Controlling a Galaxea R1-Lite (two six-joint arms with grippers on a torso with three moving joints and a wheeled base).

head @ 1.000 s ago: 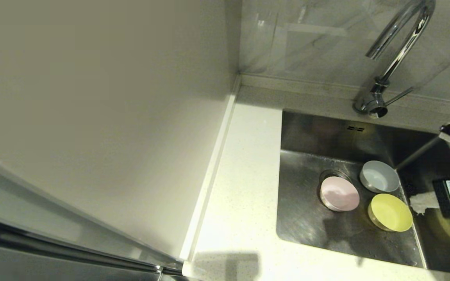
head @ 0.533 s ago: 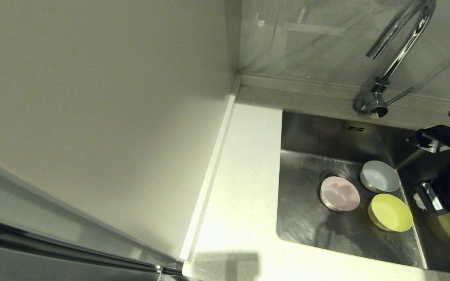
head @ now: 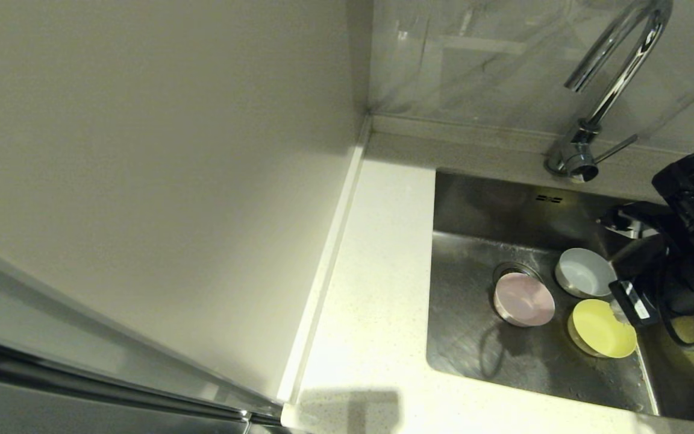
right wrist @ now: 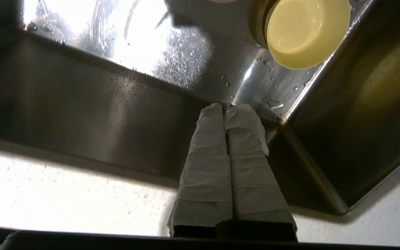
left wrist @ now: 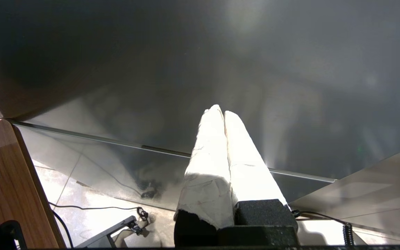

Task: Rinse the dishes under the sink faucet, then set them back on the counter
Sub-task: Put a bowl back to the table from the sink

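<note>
The sink (head: 473, 337) is a rectangular basin of brushed stainless steel, its floor beaded with water drops and streaked with glare. Three small round bowls sit on that floor toward its right side: a pale pink bowl (head: 523, 299) over the round metal drain strainer (head: 506, 270), a pale blue-grey bowl (head: 585, 273) behind and to its right, and a glossy yellow-green bowl (head: 601, 328) nearest the sink's right wall. The last two touch each other. The chrome gooseneck faucet (head: 609, 84) rises from a round base behind the basin, its thin lever (head: 615, 149) angled out to the right. The speckled off-white counter (head: 371, 313) runs along the sink's left and front.

The right arm reaches in from the right edge, its black body above the basin's right side. The right gripper (right wrist: 226, 108), wrapped in pale tape, has its fingers pressed together and empty, pointing down near the yellow-green bowl. The left gripper (left wrist: 221, 113), likewise taped and closed on nothing, hangs below the counter beside a dark glossy panel (left wrist: 221, 69).
</note>
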